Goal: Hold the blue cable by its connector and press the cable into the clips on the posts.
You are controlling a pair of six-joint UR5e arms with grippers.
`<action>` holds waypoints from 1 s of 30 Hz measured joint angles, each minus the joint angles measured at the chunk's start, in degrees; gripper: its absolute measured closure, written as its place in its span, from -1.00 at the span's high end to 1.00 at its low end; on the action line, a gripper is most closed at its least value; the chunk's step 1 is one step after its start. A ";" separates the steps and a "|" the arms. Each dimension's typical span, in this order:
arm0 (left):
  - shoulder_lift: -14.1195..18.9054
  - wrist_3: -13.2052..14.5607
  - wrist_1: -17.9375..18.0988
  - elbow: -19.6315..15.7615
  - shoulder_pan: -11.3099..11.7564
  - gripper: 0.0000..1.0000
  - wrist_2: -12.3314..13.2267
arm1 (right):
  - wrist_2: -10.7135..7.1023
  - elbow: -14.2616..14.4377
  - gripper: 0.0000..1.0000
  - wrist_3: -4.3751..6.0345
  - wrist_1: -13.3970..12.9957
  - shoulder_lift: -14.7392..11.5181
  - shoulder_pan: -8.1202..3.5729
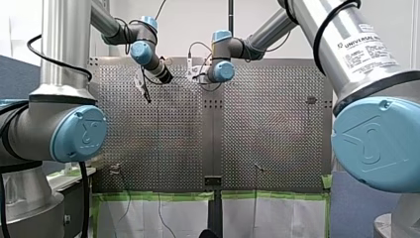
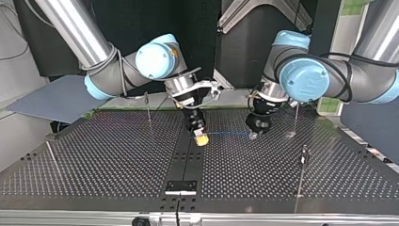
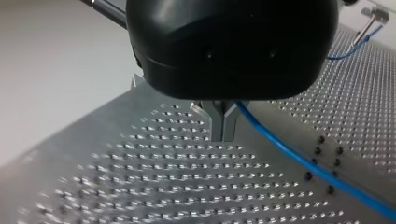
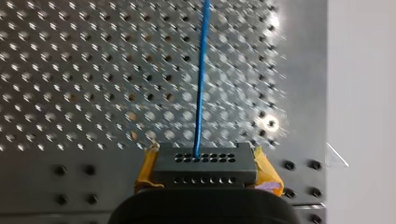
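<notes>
Gripping the dark connector [image 4: 205,161] between the yellow pads [image 4: 267,173] of my right pincer [image 2: 201,138], at the centre of the top view, high over the perforated tabletop [image 2: 108,160]. Pinching the blue cable [image 2: 227,133] with my left pincer [image 2: 255,131] just right of centre, metal fingers [image 3: 223,127] closed together with the cable coming out beside them, so apparently clamping it. Stretching the cable nearly straight and level between the two pincers, well above the holes, not pressed onto any post.

Risking, by my judgement, several slips from here:

- **Pulling the pincers further apart:** dragging the thin cable through the metal fingers, or tugging it out of the connector.
- **Moving toward the nearest post [image 2: 295,117], at the right of the top view just beside my left pincer:** arriving off line with its head and bending the slender post instead of seating the cable.
- **Swinging either arm wide:** snagging the cable on the post [image 2: 148,104] at upper left or the one [image 2: 304,162] at lower right.
- **Descending too low:** scraping the yellow pads on the tabletop.
</notes>
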 joint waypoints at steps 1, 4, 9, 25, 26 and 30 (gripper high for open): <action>0.43 0.41 0.39 -0.45 0.02 -1.00 -0.45 | -0.35 0.00 -1.00 0.06 -0.13 0.26 0.04; 1.88 1.80 1.01 -1.65 0.01 -1.00 -1.91 | -1.74 -0.02 -1.00 0.30 -0.54 0.79 0.26; 3.70 4.10 0.42 -2.42 -0.15 -1.00 -4.65 | -4.18 -0.06 -1.00 0.57 -1.35 1.02 0.64; 5.94 7.99 -0.19 -5.73 0.50 -1.00 -12.40 | -5.12 -0.40 -1.00 0.62 -1.56 0.87 1.55; 6.13 8.10 -0.19 -5.76 0.54 -1.00 -12.68 | -5.12 -0.45 -1.00 0.61 -1.56 0.84 1.62; 7.43 8.62 -0.32 -5.86 0.82 -1.00 -14.55 | -5.12 -0.60 -1.00 0.62 -1.57 0.47 2.02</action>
